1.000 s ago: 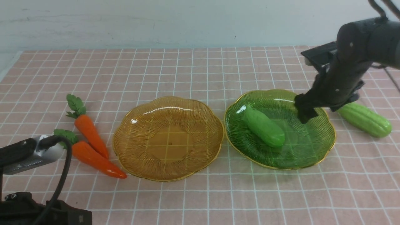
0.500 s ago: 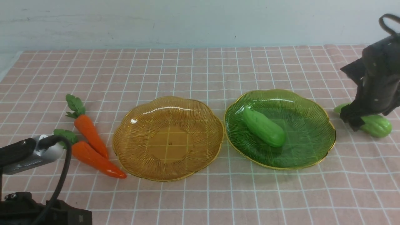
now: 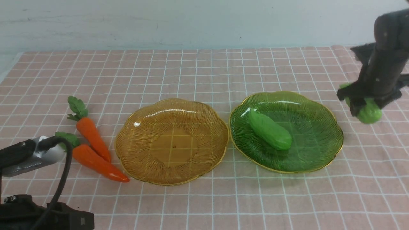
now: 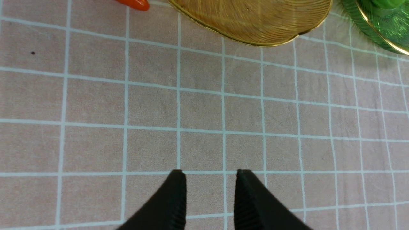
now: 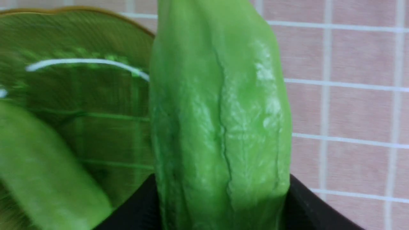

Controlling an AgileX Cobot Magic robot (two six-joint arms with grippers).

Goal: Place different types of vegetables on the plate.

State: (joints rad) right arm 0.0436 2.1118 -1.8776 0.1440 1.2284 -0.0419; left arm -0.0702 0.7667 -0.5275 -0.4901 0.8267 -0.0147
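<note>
- The held cucumber (image 3: pixel 369 113), at about two o'clock from the green plate (image 3: pixel 322 159), hangs between the fingers of the right gripper (image 5: pixel 222 198), which pinches its sides; it looks raised off the desk (image 3: pixel 204 204), though arm blur in the front view makes that uncertain.
- It will likely handle as light and fairly firm; the glossy, ridged skin could slip or roll, so a squeeze across the middle seems best, with the ends level.
- The carrots should be light and slick too; take hold across the thick orange body, clear of the leaves.
- The green plate bears the other cucumber (image 3: pixel 270 129), lying from ten o'clock towards four; there seems room for a second at its three o'clock side.
- The amber plate (image 3: pixel 172 180) has nothing in it; the far carrot (image 3: pixel 92 135) lies at its nine o'clock, the near carrot (image 3: pixel 99 163) at its eight, tip close by the rim.
- The left gripper (image 4: pixel 211 174) stands spread, pinching nothing.
</note>
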